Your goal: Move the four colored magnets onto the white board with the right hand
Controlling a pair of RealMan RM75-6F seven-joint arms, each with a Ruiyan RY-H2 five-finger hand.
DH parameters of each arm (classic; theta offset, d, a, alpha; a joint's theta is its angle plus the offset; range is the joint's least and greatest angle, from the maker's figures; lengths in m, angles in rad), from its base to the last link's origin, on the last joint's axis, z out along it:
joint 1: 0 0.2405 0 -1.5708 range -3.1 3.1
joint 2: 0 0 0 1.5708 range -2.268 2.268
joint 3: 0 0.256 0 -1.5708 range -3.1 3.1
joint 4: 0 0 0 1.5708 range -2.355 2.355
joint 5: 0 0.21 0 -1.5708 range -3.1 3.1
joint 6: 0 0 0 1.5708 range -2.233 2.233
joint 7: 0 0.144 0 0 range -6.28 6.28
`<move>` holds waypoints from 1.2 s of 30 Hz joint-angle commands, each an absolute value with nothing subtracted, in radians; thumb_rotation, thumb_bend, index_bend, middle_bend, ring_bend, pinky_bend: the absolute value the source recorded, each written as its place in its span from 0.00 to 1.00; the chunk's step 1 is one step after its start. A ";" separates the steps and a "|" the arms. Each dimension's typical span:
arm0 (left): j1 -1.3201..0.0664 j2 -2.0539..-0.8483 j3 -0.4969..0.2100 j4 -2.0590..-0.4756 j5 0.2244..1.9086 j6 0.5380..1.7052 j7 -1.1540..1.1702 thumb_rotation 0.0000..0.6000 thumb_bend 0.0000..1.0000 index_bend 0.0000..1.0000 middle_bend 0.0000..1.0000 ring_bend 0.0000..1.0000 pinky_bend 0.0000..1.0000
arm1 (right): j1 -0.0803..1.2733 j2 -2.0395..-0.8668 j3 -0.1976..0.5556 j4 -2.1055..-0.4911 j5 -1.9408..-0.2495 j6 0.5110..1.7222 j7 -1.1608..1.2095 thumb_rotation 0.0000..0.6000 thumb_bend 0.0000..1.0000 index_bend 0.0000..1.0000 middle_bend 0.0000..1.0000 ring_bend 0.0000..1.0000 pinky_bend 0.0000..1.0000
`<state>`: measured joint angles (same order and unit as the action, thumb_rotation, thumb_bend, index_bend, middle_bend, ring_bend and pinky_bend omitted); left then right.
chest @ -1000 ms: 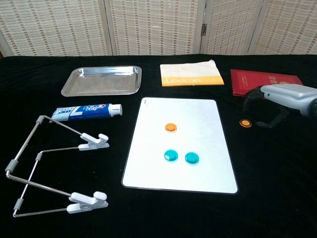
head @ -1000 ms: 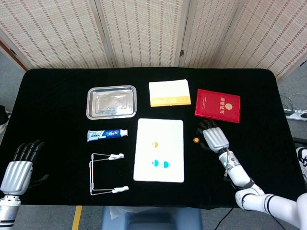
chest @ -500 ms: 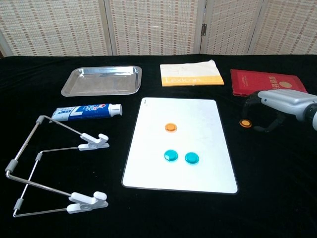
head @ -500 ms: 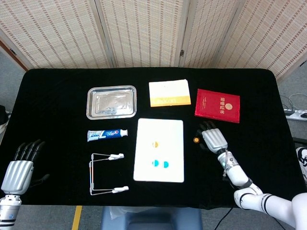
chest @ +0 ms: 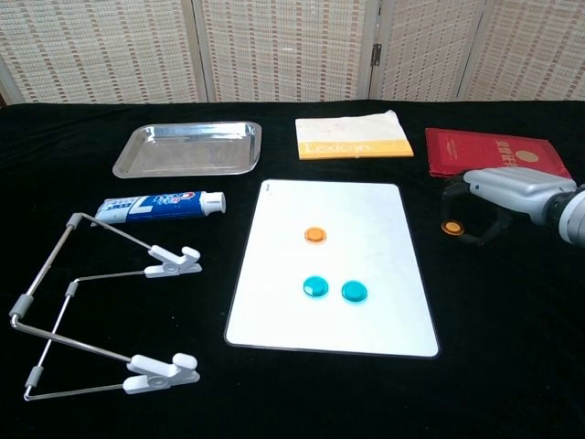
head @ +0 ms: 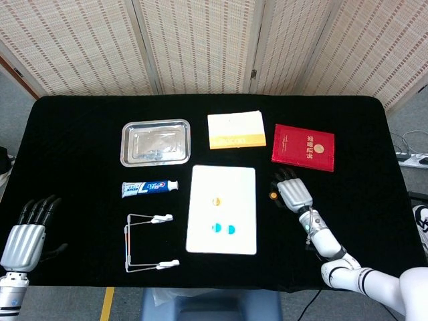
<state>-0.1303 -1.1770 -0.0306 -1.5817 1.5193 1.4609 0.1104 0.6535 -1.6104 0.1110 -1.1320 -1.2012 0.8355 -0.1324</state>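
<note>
The white board point(head: 235, 180) point(chest: 366, 210) lies in the middle of the black table. On it sit an orange magnet point(head: 216, 200) point(chest: 314, 235) and two cyan magnets point(head: 217, 228) point(chest: 315, 286), point(head: 231, 229) point(chest: 354, 292). A second orange magnet point(head: 273, 195) point(chest: 451, 227) lies on the cloth just right of the board. My right hand point(head: 292, 190) point(chest: 503, 190) arches over this magnet, fingers curved down around it; the magnet rests flat on the table. Whether a finger touches it is unclear. My left hand point(head: 27, 234) hovers open above the table's near left corner.
A steel tray point(head: 155, 142) point(chest: 189, 148) and a toothpaste tube point(head: 149, 188) point(chest: 160, 205) lie left of the board, with a wire clip hanger point(head: 148, 242) point(chest: 101, 306) nearer me. Behind the board are a yellow booklet point(head: 235, 130) point(chest: 352, 137) and a red booklet point(head: 303, 147) point(chest: 489, 148).
My right hand has shifted a little left and lower, closing in over the orange magnet on the cloth. The magnet itself and the left hand have not moved.
</note>
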 commanded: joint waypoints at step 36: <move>-0.112 -1.167 -0.023 -1.582 1.519 1.481 0.099 1.00 0.15 0.07 0.08 0.11 0.00 | 0.792 -1.638 0.184 -1.338 -1.163 0.787 -0.290 1.00 0.46 0.53 0.22 0.02 0.00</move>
